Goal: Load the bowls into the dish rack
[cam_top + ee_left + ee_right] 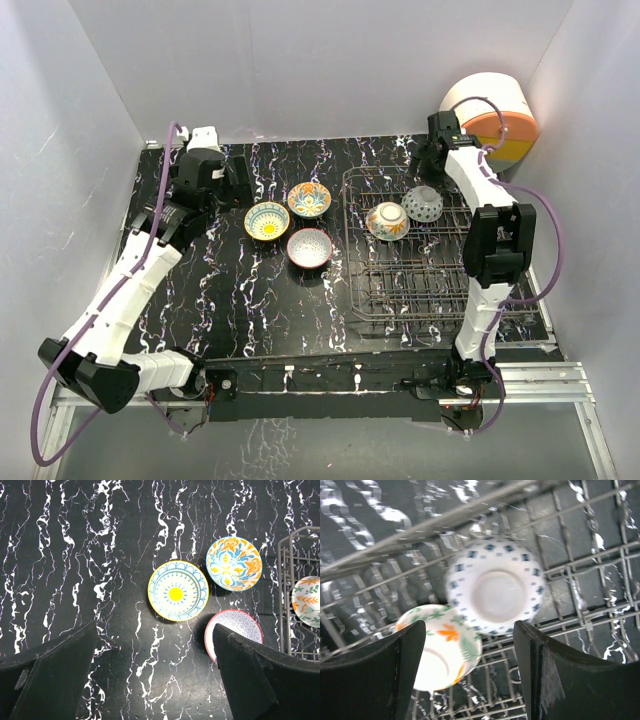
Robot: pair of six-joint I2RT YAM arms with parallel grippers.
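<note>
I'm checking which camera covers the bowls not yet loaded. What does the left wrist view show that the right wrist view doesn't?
Only the left wrist view: three bowls sitting upright on the black marbled table, namely a yellow bowl, an orange-and-blue bowl and a pink-rimmed bowl.
Only the right wrist view: a blue-dotted bowl lying bottom-up on wire bars.
Both: the dish rack and the leaf-patterned bowl in it.

Looking down from high over the dish rack [410,290]; from left wrist beside it, from right wrist close above, sharing one bowl [306,600].
</note>
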